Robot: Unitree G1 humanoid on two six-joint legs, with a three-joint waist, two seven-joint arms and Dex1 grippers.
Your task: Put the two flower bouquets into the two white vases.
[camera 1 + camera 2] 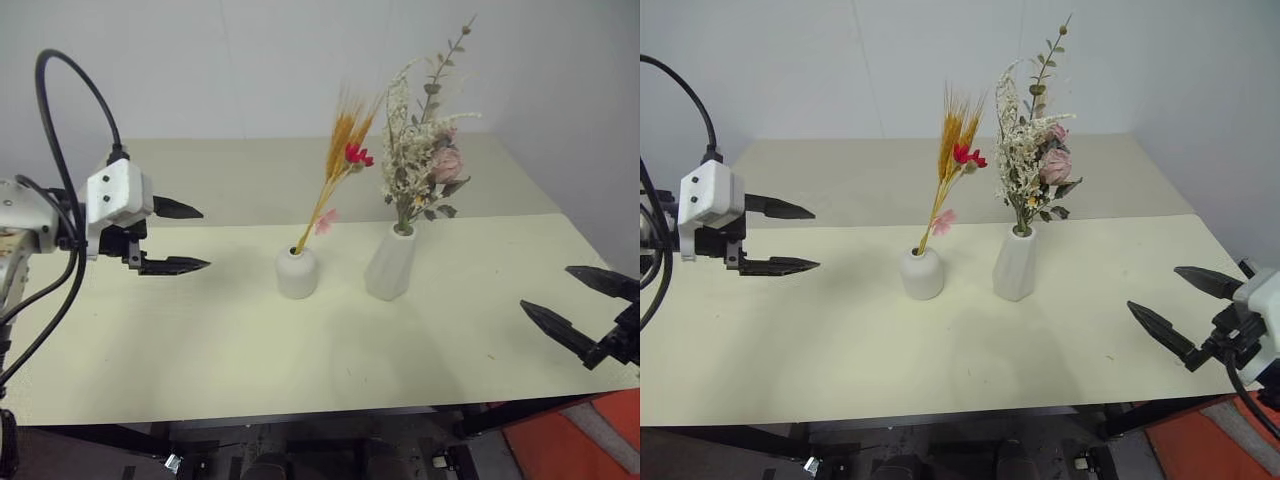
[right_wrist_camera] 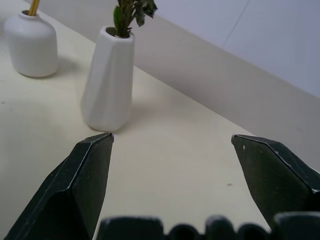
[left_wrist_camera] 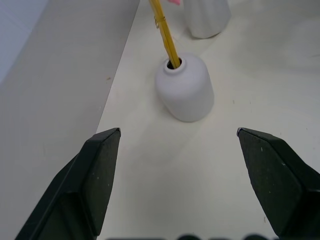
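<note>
Both bouquets are in their vases near the centre of the frame. The short rounded vase point(image 1: 297, 272) holds the wheat-stalk bunch point(image 1: 343, 165), its yellow stem going straight into the narrow mouth, the golden ears with a red blossom and a lower pink one leaning up toward the upper right. Just beside it on the right, apart from it, the taller faceted vase point(image 1: 391, 263) carries the bushy bunch point(image 1: 425, 150) of white sprigs, green leaves and a pink rose, standing nearly upright. Both vases rest upright on the pale yellow table point(image 1: 200, 340). At left of frame the left gripper point(image 1: 180, 238) hovers with fingers spread wide, empty, pointing toward the vases. At lower right the right gripper point(image 1: 1180, 310) is also spread wide and empty.
</note>
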